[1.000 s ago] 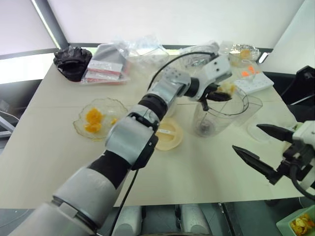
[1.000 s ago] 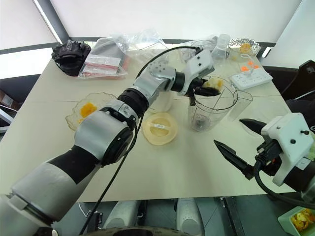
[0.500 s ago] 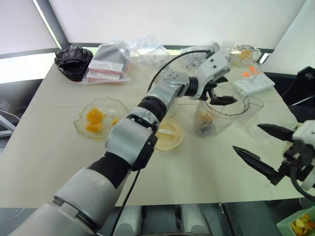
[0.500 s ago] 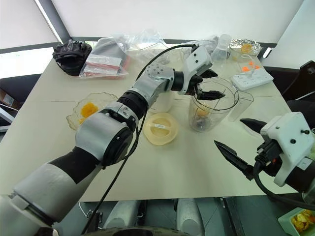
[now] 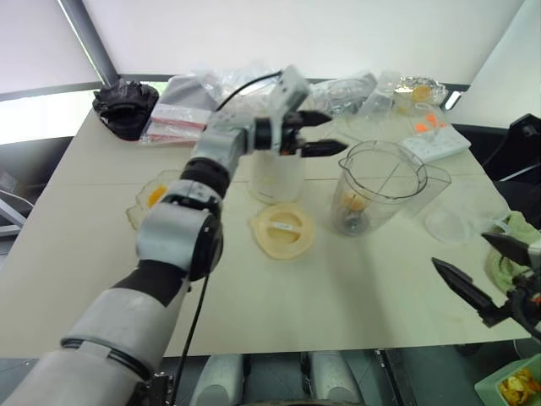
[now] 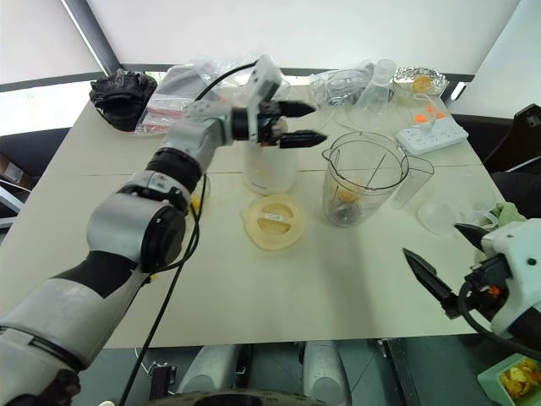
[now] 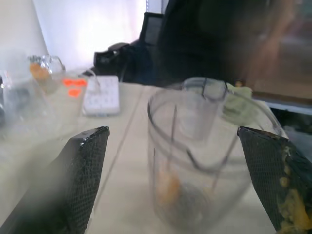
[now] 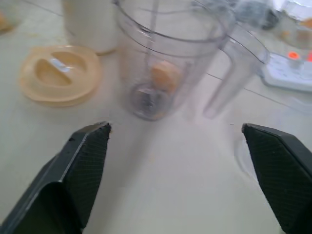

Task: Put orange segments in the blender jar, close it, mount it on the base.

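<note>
1. Now the left gripper point(image 6: 297, 123) was spread wide and empty (above the base point(image 6: 270, 169)).
2. One orange segment point(image 6: 346, 195) lay inside the blender jar point(image 6: 365, 178) on the table point(image 6: 338, 279).
3. Right gripper point(image 6: 446, 261) stood open too, near the table edge.

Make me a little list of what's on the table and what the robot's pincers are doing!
blender jar: upright, lid off, one orange segment inside
cream lid: flat on table, beside jar
base: behind the lid
glass dish: holds more orange pieces
left pincer: open, empty, above the base
right pincer: open, empty, near table edge
</note>
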You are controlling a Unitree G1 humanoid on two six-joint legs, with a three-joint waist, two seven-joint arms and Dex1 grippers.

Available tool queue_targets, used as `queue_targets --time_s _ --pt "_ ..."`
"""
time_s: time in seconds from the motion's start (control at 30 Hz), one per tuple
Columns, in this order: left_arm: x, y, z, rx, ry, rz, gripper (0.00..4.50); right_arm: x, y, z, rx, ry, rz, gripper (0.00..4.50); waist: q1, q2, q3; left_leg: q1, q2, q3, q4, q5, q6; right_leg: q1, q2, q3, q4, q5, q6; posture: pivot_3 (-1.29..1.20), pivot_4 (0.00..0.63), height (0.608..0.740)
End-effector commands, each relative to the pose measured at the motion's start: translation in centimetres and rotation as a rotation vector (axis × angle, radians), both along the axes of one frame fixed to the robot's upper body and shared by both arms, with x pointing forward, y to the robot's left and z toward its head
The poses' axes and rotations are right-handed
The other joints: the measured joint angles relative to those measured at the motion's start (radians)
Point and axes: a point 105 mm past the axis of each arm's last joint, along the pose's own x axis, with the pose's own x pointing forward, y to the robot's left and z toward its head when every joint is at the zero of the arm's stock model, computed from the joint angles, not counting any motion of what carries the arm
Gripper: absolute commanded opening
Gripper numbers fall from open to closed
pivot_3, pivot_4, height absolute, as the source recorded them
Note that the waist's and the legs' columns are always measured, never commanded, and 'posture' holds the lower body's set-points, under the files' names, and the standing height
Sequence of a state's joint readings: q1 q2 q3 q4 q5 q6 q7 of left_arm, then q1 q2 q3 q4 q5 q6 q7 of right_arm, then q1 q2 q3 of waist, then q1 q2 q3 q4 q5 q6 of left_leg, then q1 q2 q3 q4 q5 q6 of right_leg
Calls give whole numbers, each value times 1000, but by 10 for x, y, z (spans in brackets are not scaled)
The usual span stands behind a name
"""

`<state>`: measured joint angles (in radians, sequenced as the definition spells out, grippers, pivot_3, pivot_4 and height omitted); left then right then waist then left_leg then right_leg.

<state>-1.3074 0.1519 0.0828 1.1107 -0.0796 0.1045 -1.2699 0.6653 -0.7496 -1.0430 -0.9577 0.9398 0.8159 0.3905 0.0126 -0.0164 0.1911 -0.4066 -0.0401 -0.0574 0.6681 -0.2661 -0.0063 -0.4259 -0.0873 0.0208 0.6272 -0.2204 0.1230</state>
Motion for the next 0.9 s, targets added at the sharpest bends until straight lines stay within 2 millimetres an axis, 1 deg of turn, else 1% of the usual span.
queue_targets --time_s 0.03,0.1,0.17,0.23,0.27,0.37,0.43,0.53,0.73,0.9 --pt "-12 11 9 -5 -46 -50 4372 1 -24 -2 -37 -36 -98 4500 0 0 0 0 0 0 0 0 0 0 0 0 0 0 0 0 150 740" --pt "-18 22 1 5 -49 -38 4372 5 -37 -5 -7 -70 -158 4500 2 0 0 0 0 -1 0 0 0 0 0 0 0 0 0 0 150 740" --pt "-23 28 -4 13 -52 -29 4372 7 -45 -7 13 -89 -191 4500 3 0 0 0 0 -2 0 0 0 0 0 0 0 0 0 0 150 740" --pt "-28 41 -22 47 -51 14 4372 16 -63 -14 20 -101 -253 4500 0 1 -1 0 0 -2 0 0 0 0 0 0 0 0 0 0 150 740" --pt "-34 46 -29 53 -54 20 4372 21 -70 -17 33 -112 -281 4500 -1 1 -1 0 0 -1 0 0 0 0 -1 1 0 0 0 0 150 740" --pt "-49 54 -40 54 -34 45 4372 32 -85 -23 42 -129 -332 4500 -7 -1 -1 2 1 -1 -1 0 0 1 1 1 -1 0 -1 0 150 740" --pt "-58 57 -45 43 0 61 4372 39 -93 -31 47 -126 -365 4500 -6 2 -2 2 1 -1 -1 0 -1 1 0 2 0 0 -1 0 150 740" --pt "-73 60 -53 41 35 61 4372 51 -109 -46 64 -125 -436 4500 -1 4 -3 2 1 -1 -1 0 -1 1 0 1 1 0 -1 0 150 740" --pt "-88 63 -58 38 78 82 4372 70 -127 -66 89 -123 -511 4500 -2 6 -5 3 0 0 -1 0 -1 2 0 1 1 0 -1 0 150 740" --pt "-97 61 -65 61 74 75 4372 77 -142 -80 34 -103 -576 4500 -3 9 -6 4 0 0 -1 0 -1 2 0 2 1 0 -2 0 150 740"
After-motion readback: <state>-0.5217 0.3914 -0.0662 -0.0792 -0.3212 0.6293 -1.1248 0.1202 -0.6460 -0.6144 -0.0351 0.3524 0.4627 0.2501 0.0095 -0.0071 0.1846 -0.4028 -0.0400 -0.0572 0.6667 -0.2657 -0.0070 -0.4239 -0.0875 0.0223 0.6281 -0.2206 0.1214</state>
